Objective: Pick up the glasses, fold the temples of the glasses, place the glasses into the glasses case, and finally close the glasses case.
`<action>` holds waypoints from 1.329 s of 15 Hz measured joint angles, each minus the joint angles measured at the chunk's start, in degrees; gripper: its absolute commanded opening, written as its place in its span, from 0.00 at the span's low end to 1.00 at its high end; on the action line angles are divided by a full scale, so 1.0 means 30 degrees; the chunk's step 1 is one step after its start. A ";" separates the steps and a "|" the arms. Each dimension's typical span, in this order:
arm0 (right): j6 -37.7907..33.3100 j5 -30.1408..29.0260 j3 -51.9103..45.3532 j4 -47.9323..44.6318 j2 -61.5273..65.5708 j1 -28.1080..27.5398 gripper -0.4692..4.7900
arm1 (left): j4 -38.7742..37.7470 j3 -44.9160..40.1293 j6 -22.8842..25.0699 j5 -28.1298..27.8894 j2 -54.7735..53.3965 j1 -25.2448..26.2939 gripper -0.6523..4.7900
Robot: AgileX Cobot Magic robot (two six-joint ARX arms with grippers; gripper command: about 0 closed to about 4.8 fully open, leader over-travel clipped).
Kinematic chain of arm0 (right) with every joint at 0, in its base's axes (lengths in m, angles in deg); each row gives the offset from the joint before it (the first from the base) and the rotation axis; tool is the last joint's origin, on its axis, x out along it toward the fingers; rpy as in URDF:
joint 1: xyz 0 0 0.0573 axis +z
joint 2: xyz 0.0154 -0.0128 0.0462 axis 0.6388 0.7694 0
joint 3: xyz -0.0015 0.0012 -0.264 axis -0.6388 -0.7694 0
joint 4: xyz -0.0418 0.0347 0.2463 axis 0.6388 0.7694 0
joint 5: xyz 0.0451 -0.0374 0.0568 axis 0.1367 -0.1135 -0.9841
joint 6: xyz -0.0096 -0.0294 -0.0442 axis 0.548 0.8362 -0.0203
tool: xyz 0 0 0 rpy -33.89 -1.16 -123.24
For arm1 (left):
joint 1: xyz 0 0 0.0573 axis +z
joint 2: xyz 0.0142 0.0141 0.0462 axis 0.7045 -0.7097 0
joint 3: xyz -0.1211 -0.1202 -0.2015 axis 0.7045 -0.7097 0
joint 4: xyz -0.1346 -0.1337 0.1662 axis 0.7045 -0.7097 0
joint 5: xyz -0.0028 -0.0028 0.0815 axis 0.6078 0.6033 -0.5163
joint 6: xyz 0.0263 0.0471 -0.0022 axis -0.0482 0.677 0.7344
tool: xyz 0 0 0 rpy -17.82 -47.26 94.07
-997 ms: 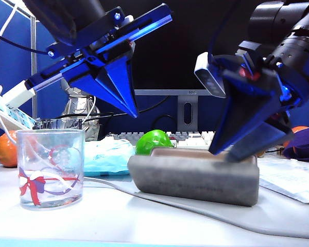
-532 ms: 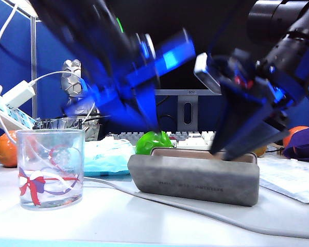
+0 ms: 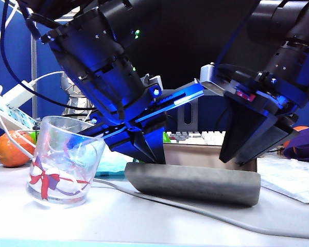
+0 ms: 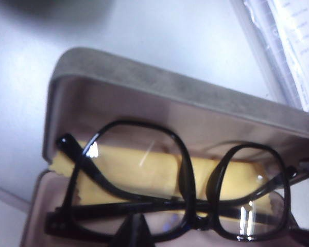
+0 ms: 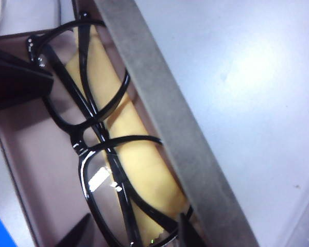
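While both arms crowd low over the table (image 3: 144,221), the glasses case (image 3: 195,181) lies open between them, its grey shell tipped, lid edge raised behind. The left gripper (image 3: 147,149) bears down at the case's left end with its fingers pinched together on nothing I can see; the right gripper (image 3: 242,146) hangs over the right end, jaws partly apart, and whether they grip anything I cannot tell. A printed tumbler (image 3: 64,164) leans tilted close beside the left arm.

Inside the case, on a yellow cloth (image 4: 144,170), rest the glasses (image 4: 170,185), temples (image 5: 100,139) folded across the lenses. The case looks stiff and suede-grippy, best pressed on the lid's long edge. The spectacles are light, thin and easily scratched, so the frame bridge is the safer hold.

From the side the case's interior is mostly hidden. One wrist view cuts off the frame's far end.
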 measured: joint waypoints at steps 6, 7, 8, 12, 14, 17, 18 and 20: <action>0.0350 0.0000 0.0000 0.0007 0.0000 0.0000 0.51 | 0.0000 0.0000 0.0029 0.0466 0.0015 0.0000 0.11; 0.0401 0.0000 0.0000 0.0007 0.0000 0.0000 0.51 | -0.0007 0.0000 0.0058 0.0466 0.0036 0.0000 0.11; 0.0444 0.0007 0.0000 0.0007 0.0000 0.0000 0.51 | -0.0036 -0.0007 0.0066 0.0459 0.0175 0.0000 0.11; 0.0474 0.0007 0.0000 0.0007 0.0000 0.0000 0.51 | -0.0073 -0.0007 0.0066 0.0423 0.0758 0.0000 0.11; 0.0474 0.0007 0.0000 0.0007 0.0000 0.0000 0.51 | -0.0627 -0.0007 0.0066 0.0131 0.1020 0.0000 0.11; 0.0474 0.0000 -0.0007 0.0007 0.0226 0.0000 0.51 | -0.1443 0.0000 0.0066 0.0087 0.2484 0.0000 0.11; 0.0474 0.0000 -0.0007 0.0015 0.0233 0.0000 0.51 | -0.2098 0.0007 0.0066 0.0087 0.3126 0.0000 0.11; 0.0474 -0.0153 -0.0007 0.0015 0.0233 0.0000 0.51 | -0.3985 0.0007 0.0153 0.0087 0.3665 0.0000 0.11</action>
